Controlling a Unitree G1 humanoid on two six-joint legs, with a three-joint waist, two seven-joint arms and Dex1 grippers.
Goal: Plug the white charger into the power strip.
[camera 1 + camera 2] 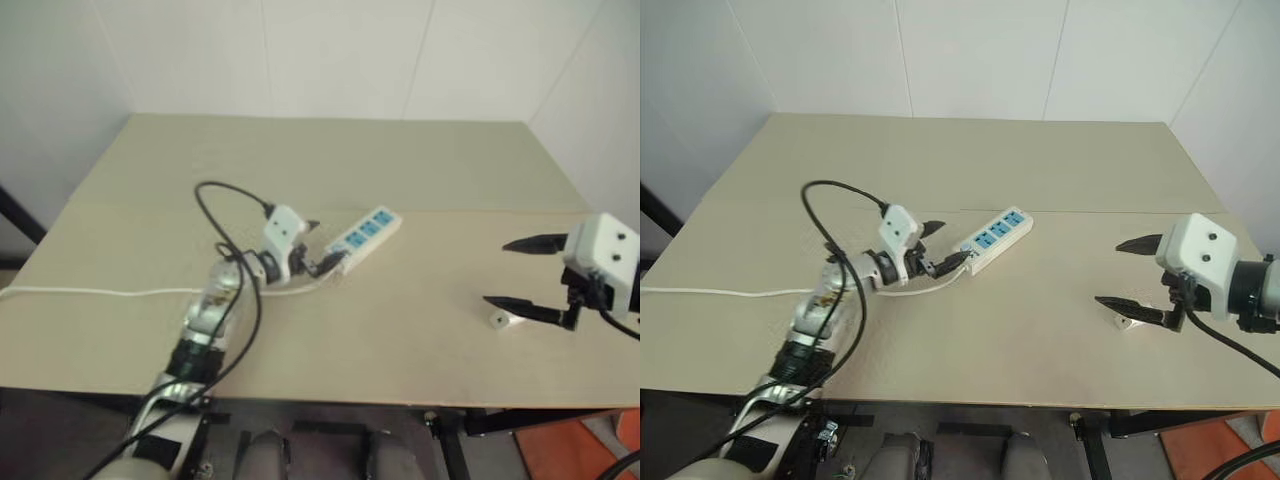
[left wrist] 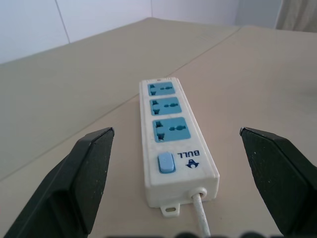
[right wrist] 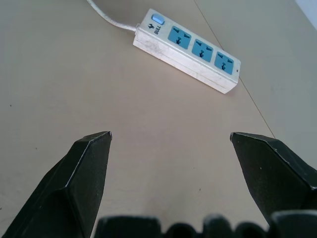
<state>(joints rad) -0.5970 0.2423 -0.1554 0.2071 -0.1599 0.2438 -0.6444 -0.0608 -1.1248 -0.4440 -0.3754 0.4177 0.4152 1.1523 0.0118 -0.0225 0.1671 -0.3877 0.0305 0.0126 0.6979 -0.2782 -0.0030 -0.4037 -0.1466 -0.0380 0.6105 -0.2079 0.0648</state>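
Sockets on the power strip (image 1: pixel 364 238) are facing up, three blue panels in a row, with the strip lying flat near the middle of the counter (image 1: pixel 400 160) and its thin cord (image 1: pixel 100 292) trailing off toward the robot's left edge. The left pincer (image 1: pixel 945 246) is sitting level at the strip's switch end, fingers spread wide on either side of it and gripping nothing; judging by that approach, it is probably lining up to brace the strip so it won't slide during plugging. The white charger (image 1: pixel 498 320) is lying on the counter well apart from the strip, on the right side, just beside the lower fingertip of the right pincer (image 1: pixel 512 273). That pincer is hanging open and empty above it, angled downward, seemingly readying a pickup.
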